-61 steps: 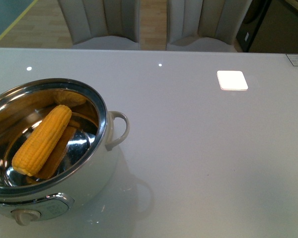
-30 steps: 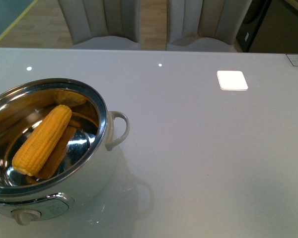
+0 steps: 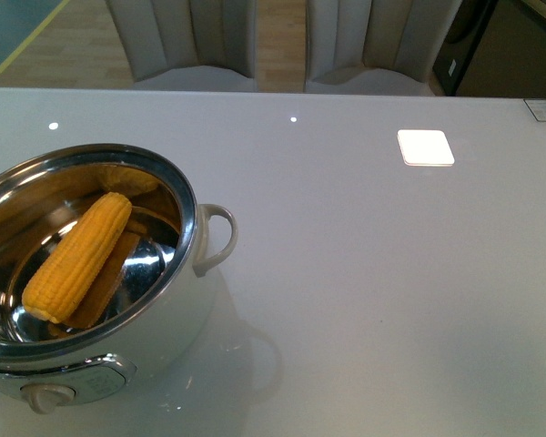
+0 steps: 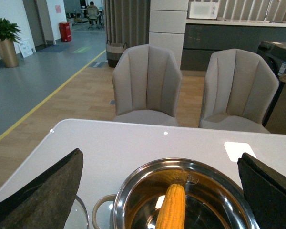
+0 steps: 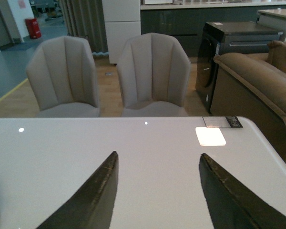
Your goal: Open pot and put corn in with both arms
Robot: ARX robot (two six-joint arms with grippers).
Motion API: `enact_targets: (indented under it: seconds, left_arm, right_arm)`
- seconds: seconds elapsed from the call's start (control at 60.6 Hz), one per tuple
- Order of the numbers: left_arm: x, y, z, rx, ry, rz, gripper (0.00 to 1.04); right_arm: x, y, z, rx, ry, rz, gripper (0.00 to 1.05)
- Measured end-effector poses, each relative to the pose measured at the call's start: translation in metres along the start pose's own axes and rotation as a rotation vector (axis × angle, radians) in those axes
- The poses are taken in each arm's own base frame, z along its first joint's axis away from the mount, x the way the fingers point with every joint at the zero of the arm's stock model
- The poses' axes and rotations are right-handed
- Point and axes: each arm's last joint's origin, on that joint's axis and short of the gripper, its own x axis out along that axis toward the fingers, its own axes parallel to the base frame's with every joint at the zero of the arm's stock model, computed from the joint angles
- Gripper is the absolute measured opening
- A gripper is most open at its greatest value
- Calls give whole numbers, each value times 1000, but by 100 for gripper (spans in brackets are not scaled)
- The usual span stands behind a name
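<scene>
The white pot (image 3: 189, 228) stands open at the table's front left, with its cream loop handle (image 3: 220, 237) to the right and its cream knob (image 3: 47, 397) at the front. The yellow corn (image 3: 77, 257) lies slanted inside on the steel bottom. Neither arm shows in the front view. In the left wrist view my left gripper (image 4: 160, 153) is open and empty, its fingers spread wide to either side above the pot (image 4: 133, 183) and the corn (image 4: 171, 207). In the right wrist view my right gripper (image 5: 158, 154) is open and empty above bare table.
A curved glass rim (image 4: 84, 214), possibly the lid, lies beside the pot's handle in the left wrist view. A bright white patch (image 3: 426, 147) shows on the grey table (image 3: 364, 273) at the far right. Two grey chairs (image 3: 182, 41) stand beyond the far edge.
</scene>
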Motion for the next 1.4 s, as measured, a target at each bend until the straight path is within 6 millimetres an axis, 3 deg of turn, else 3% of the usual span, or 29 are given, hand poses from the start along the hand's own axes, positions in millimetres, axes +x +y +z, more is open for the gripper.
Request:
enact_targets:
  seconds: [0.165, 1.403]
  left_arm:
    - [0, 0, 0, 0, 0, 0, 98]
    - [0, 0, 0, 0, 0, 0, 98]
  right_arm:
    - [0, 0, 0, 0, 0, 0, 97]
    - [0, 0, 0, 0, 0, 0, 96]
